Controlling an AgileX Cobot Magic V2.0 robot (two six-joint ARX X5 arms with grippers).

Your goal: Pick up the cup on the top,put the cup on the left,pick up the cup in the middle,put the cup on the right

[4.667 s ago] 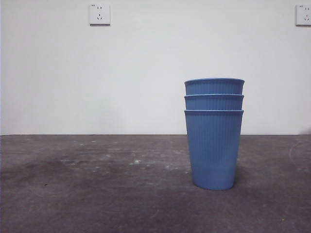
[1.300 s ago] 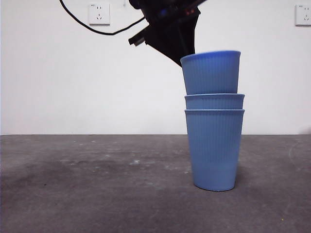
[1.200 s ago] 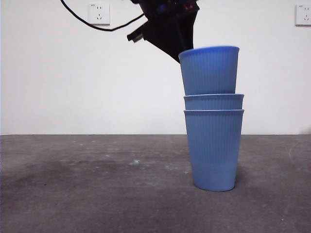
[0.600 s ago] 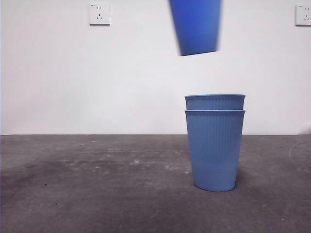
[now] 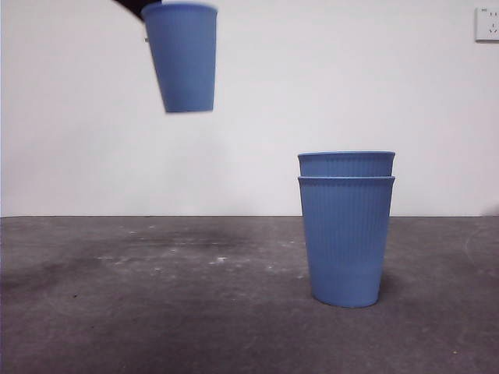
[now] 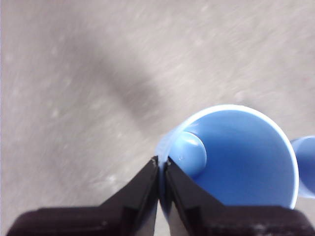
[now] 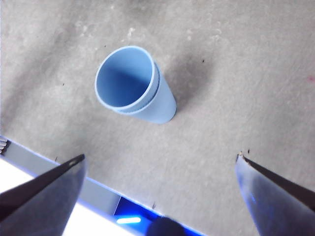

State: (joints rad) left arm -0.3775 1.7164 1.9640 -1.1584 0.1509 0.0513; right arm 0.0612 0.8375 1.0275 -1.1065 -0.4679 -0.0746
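Note:
My left gripper (image 6: pixel 161 162) is shut on the rim of a blue ribbed cup (image 6: pixel 236 157) and holds it high in the air. In the front view this cup (image 5: pixel 182 58) hangs at the upper left, well above the table, with a black tip of the arm (image 5: pixel 134 6) beside its rim. Two blue cups stay nested and upright on the table right of centre (image 5: pixel 346 234); they also show in the right wrist view (image 7: pixel 135 86). My right gripper (image 7: pixel 160 164) is open, high above the table, apart from the stack.
The dark grey table (image 5: pixel 156 304) runs to a white wall with a socket at the top right (image 5: pixel 486 23). In the right wrist view the table's pale edge (image 7: pixel 59 174) shows near the jaws.
The held cup has moved left from above the stack to the upper left of the front view. The two nested cups have not moved.

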